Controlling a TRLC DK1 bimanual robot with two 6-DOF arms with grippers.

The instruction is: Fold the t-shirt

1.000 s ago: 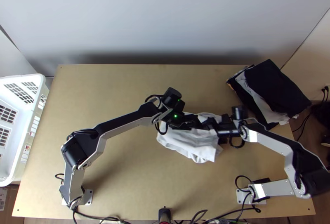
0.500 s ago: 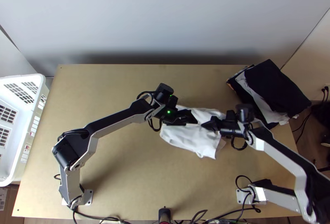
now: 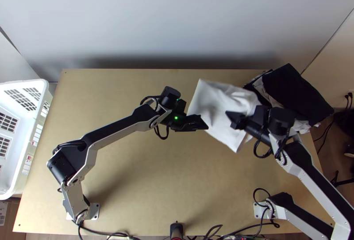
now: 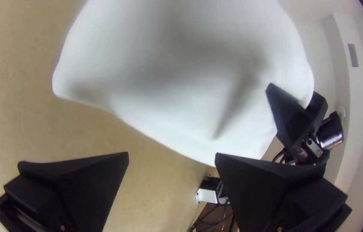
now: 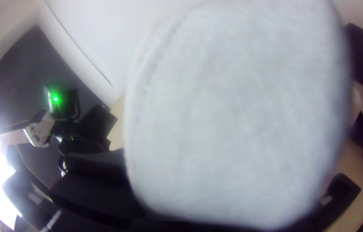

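Standing with its two flat fingers wide apart, the left gripper [image 3: 203, 124] has hold of nothing, over the middle of the wooden table [image 3: 146, 187]. Just beside its tips is the edge of the white t-shirt [image 3: 217, 103]; if they touch it, one cannot tell. The right gripper [image 3: 232, 120] has its fingers closed on this shirt, with cloth between them, and holds it raised above the table, creased and partly folded. Farther, at the far right corner, lies a pile of dark and white clothes [image 3: 296, 92], and behind the table is a pale wall [image 3: 177, 19].
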